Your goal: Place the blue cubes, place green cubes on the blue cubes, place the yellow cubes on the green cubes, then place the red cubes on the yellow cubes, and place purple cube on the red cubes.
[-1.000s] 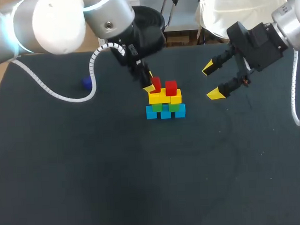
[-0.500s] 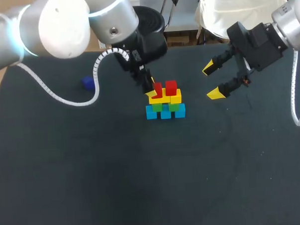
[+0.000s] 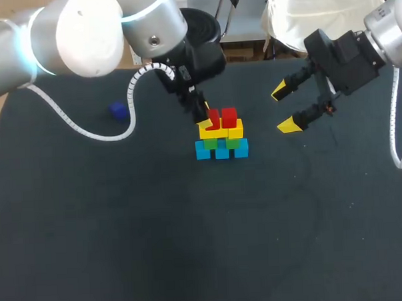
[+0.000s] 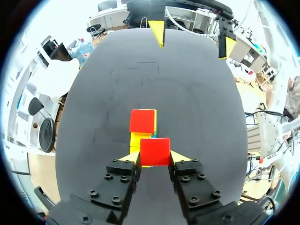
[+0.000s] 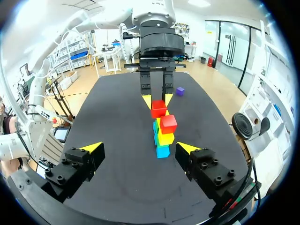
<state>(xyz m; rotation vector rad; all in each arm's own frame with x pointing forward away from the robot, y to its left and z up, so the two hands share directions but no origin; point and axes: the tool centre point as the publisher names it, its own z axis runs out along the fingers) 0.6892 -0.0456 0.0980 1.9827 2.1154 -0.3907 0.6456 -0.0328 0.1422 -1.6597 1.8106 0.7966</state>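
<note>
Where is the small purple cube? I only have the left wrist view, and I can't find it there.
Observer: In the head view, the small purple cube lies alone on the dark table, toward its far left corner.
Operator: How many cubes form the base?
Observer: Three light blue cubes in a row.
Operator: What's directly on top of those?
Observer: Two green cubes, side by side.
</note>
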